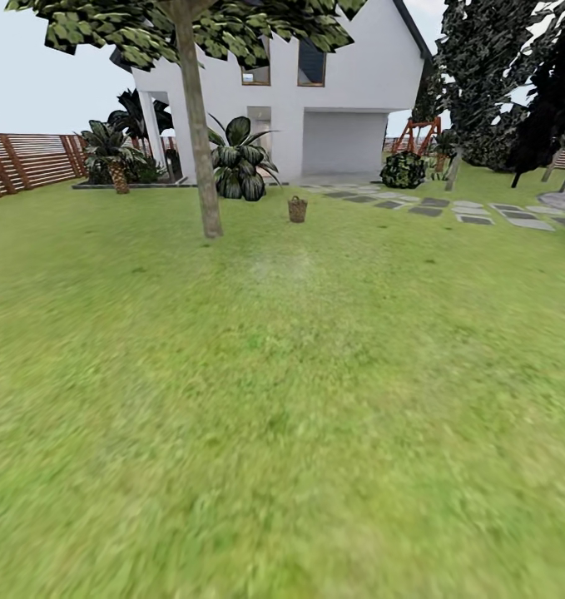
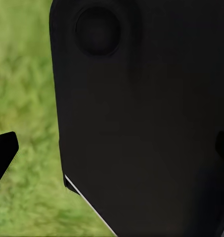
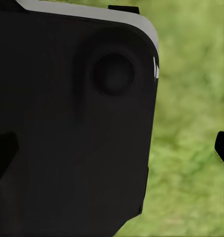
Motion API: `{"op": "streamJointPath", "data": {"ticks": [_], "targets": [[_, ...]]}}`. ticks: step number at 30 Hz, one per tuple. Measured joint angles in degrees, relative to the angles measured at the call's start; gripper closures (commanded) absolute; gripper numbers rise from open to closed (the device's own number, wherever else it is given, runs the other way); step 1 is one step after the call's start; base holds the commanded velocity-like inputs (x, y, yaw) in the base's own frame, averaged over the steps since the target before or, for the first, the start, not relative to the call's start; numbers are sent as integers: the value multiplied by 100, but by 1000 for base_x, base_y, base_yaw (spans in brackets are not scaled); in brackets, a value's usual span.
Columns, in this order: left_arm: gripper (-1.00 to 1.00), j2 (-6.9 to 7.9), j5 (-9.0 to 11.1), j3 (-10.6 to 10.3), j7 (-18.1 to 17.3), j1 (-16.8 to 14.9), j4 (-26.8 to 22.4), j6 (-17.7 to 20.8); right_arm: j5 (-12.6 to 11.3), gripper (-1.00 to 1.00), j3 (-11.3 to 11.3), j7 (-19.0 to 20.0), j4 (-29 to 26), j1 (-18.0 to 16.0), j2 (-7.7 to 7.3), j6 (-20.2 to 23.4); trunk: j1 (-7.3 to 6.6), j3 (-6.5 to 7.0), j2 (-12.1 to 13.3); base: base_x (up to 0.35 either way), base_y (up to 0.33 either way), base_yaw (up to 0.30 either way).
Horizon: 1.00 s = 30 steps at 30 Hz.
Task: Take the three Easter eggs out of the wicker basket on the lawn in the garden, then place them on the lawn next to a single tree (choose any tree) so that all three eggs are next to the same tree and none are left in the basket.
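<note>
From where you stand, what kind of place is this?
It looks like a home garden. A wide green lawn runs up to a white house, a brown slatted wooden fence closes the left side, and a pale-trunked tree stands near a small wicker basket on the grass.

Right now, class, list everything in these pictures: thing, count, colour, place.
wicker basket: one, brown, far ahead on the lawn, right of the tree
tree: one, pale grey-brown trunk, left of centre
house: one, white, behind
fence: one, brown slats, far left
stepping stones: several, grey, right
swing frame: one, red, right of the house
leafy plants: several, dark green, by the house
robot body: black panel beside the left wrist camera; a like panel beside the right
</note>
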Motion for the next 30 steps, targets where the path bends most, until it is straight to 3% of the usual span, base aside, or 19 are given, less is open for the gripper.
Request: {"op": "streamJointPath", "data": {"ticks": [30], "targets": [[-100,0,0,0,0,0,9,1,-6,-100,-12,0,7,3,-6,0,-1,0,0,322,0,0]]}}
